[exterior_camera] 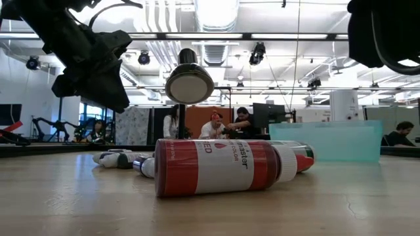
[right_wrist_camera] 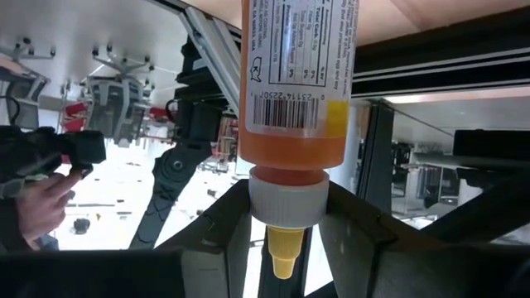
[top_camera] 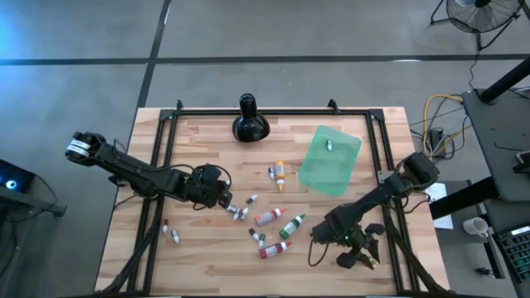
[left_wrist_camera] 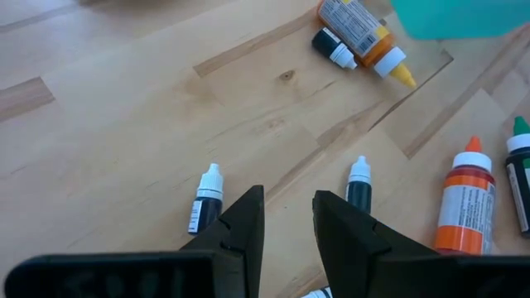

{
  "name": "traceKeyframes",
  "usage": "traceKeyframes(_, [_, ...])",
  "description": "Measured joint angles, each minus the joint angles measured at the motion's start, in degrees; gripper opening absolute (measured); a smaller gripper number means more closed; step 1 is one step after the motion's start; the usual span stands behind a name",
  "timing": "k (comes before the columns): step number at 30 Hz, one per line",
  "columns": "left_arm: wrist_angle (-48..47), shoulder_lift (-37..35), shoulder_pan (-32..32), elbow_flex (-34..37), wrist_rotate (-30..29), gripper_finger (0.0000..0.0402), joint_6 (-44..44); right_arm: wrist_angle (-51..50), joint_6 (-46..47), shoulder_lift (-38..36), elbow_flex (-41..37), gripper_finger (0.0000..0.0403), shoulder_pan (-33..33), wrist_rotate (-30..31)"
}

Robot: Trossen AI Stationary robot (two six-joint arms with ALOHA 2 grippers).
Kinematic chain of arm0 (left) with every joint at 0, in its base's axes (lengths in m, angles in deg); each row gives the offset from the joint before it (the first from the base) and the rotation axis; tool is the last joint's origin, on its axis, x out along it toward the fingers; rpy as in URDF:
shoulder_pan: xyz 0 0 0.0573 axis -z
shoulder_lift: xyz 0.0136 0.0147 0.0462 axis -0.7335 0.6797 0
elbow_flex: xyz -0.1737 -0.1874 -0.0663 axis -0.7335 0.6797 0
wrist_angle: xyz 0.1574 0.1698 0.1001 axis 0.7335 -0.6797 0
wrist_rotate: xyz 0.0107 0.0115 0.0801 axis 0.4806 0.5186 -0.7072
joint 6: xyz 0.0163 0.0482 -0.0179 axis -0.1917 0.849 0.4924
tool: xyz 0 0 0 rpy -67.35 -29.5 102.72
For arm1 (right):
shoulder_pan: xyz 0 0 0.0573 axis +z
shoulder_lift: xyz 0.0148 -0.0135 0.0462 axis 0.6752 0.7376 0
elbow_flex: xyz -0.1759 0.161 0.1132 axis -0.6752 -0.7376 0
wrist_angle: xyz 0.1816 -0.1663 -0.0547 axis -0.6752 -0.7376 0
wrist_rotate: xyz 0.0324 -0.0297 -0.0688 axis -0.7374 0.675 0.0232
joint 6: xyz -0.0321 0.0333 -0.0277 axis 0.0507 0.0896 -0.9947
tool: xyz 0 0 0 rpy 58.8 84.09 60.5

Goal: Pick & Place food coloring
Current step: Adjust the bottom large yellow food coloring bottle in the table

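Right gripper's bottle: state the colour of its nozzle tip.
Yellow, below a white collar on the orange bottle; the right wrist view shows it best.

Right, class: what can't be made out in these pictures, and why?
High view: tiny white item in the teal-green plastic bin, too small to identify.
Low view: the red-labelled plastic bottle in front hides most bottles behind.
Left wrist view: green-capped dark bottle, cut by the edge.
Right wrist view: orange yellow-tipped bottle in the right gripper, base cut off.
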Motion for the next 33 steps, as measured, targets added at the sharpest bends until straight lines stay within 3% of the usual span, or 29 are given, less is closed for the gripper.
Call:
traceKeyframes(10, [0.0,0.0,0.0,0.0,0.0,0.008,0.0,0.3,-0.1,0.0,-1.4,0.0161,0.0,0.5])
traceKeyframes(21, [0.0,0.0,0.0,0.0,0.0,0.008,0.1,0.4,-0.1,0.0,0.1,0.0166,0.0,1.0])
traceKeyframes(33, [0.0,0.0,0.0,0.0,0.0,0.008,0.2,0.3,-0.8,-0.1,2.3,0.0166,0.0,10.0])
